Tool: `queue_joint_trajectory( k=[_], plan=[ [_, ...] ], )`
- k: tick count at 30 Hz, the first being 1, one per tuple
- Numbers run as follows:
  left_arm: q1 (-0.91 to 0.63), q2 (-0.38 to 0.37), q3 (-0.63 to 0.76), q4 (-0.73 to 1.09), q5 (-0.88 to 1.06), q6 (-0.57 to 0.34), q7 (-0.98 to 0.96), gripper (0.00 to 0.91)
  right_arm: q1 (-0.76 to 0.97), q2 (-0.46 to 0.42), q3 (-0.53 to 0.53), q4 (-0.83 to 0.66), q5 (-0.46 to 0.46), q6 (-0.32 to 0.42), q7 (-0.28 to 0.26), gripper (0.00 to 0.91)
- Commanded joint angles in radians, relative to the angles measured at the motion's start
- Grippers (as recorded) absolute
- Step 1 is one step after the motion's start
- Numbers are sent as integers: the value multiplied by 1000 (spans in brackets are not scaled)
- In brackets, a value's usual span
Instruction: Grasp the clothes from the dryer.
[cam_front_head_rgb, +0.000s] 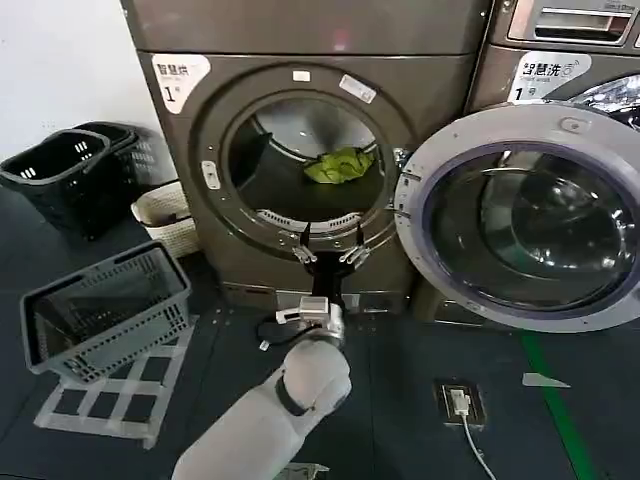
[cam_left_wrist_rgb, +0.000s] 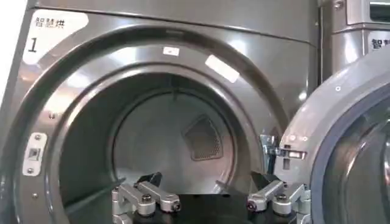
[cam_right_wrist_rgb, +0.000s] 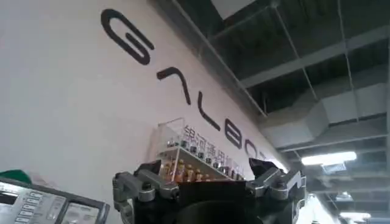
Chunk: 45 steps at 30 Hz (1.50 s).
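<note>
The dryer (cam_front_head_rgb: 300, 40) is the dark bronze-grey machine with a white label marked "1"; its round mouth stands open. The clothes (cam_front_head_rgb: 340, 165), a small yellow-green bundle, lie inside the drum towards the back right. My left gripper (cam_front_head_rgb: 328, 247) hangs just outside the lower rim of the mouth, open and empty, short of the bundle. In the left wrist view the left gripper (cam_left_wrist_rgb: 209, 182) faces into the dryer's (cam_left_wrist_rgb: 183, 36) bare drum, its fingers spread wide. My right gripper (cam_right_wrist_rgb: 206, 167) is open, holds nothing and points up at a wall and ceiling.
The silver-rimmed glass door (cam_front_head_rgb: 520, 215) is swung open to the right, in front of the neighbouring machine (cam_front_head_rgb: 560, 40). A grey basket (cam_front_head_rgb: 105, 310), black baskets (cam_front_head_rgb: 70, 165) and a white woven basket (cam_front_head_rgb: 165, 215) stand on the left. A floor socket with cable (cam_front_head_rgb: 460, 402) lies at the right.
</note>
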Motion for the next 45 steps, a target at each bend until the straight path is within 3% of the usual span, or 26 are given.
queue_joint_trajectory(
  k=[1, 45],
  plan=[
    [2, 2, -1, -1, 0, 0, 1, 907, 0, -1, 2, 2, -4, 13, -2, 907],
    [-10, -1, -50, 21, 6, 17, -20, 907, -17, 1, 17, 11, 6, 63, -37, 907]
  ],
)
